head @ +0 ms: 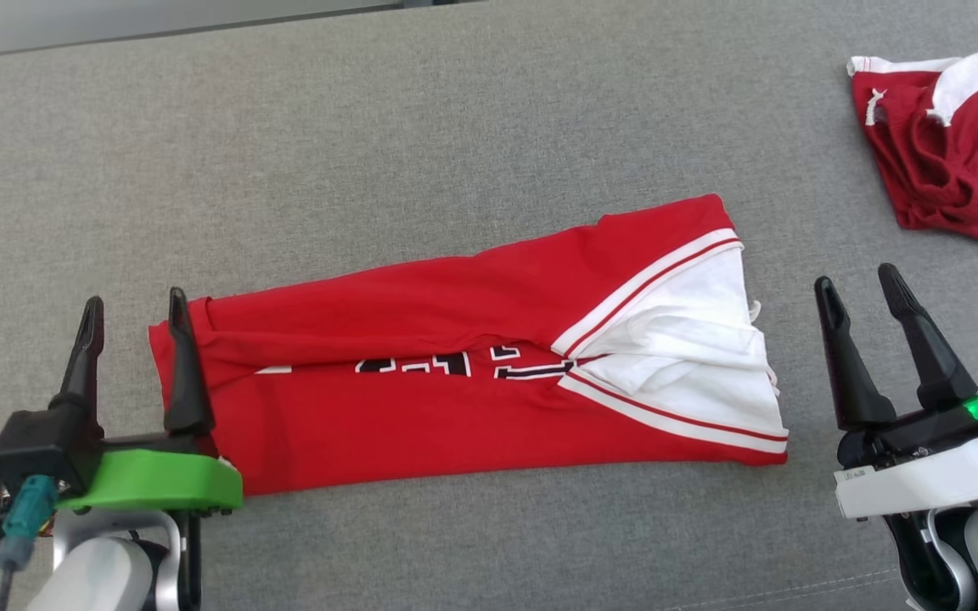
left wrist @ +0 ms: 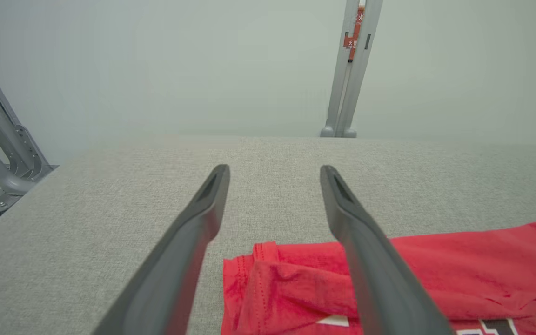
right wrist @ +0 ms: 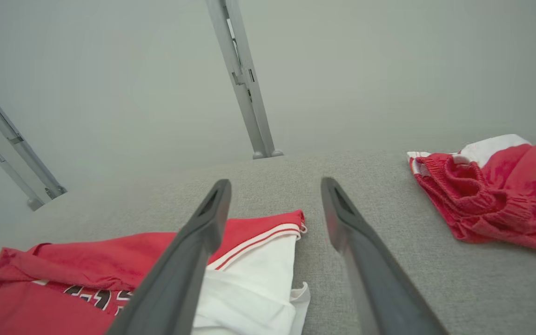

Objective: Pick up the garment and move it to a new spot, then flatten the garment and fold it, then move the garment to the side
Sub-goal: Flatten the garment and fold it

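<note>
The grey fabric surface (head: 455,127) is noted with the red garment (head: 421,407) laid across its middle, folded lengthwise into a long band. A second red garment (head: 956,161) is seen crumpled at the far right. The left gripper (head: 135,297) is found spread wide and empty at the band's left end. The right gripper (head: 856,277), likewise spread and empty, is held just beside its white end.

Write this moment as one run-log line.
garment: red jersey, folded lengthwise | left end effector: open, at its left end | right end effector: open, beside its right end
</note>
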Tool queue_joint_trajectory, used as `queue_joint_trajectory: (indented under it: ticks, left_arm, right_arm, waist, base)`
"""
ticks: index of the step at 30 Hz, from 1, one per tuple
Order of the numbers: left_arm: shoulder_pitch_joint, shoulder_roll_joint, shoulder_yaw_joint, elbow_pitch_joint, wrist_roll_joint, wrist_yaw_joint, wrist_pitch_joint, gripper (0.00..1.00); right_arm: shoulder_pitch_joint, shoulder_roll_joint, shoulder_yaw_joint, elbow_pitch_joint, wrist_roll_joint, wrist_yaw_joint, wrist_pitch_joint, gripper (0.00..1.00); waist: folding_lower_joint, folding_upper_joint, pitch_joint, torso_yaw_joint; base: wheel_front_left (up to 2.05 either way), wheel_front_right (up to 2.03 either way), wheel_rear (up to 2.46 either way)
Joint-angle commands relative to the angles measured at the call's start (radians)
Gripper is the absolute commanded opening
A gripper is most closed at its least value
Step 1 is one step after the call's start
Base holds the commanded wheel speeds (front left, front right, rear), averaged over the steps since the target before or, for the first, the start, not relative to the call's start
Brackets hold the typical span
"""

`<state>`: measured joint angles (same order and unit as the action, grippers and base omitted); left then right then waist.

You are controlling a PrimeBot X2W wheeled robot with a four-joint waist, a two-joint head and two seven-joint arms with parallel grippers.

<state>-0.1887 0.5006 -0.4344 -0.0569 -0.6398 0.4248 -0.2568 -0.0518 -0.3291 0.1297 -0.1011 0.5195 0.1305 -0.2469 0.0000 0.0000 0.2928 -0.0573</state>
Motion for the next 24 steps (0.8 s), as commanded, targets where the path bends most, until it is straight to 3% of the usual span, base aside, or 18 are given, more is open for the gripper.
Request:
queue_joint_trajectory:
  ticks: [1,7,24]
  left_arm:
    - [0.024,-0.009,0.0,-0.02,0.036,0.015,-0.005,1.0]
    - [0.074,-0.046,0.002,-0.086,0.137,0.024,-0.008,1.0]
    - [0.151,-0.13,0.064,-0.047,0.202,-0.068,-0.009,1.0]
  right_arm:
    - [0.017,0.015,-0.016,-0.019,-0.029,0.0,0.016,1.0]
    - [0.046,0.049,-0.055,-0.061,-0.112,0.0,0.066,1.0]
    - [0.09,0.083,-0.085,-0.113,-0.167,0.0,0.134,1.0]
  waist:
    - [0.0,0.0,-0.015,0.001]
    - [0.0,0.0,-0.048,0.008]
    - [0.0,0.0,-0.079,0.023]
  base:
    - [0.0,0.0,0.0]
    - [0.0,0.0,0.0]
    - [0.0,0.0,0.0]
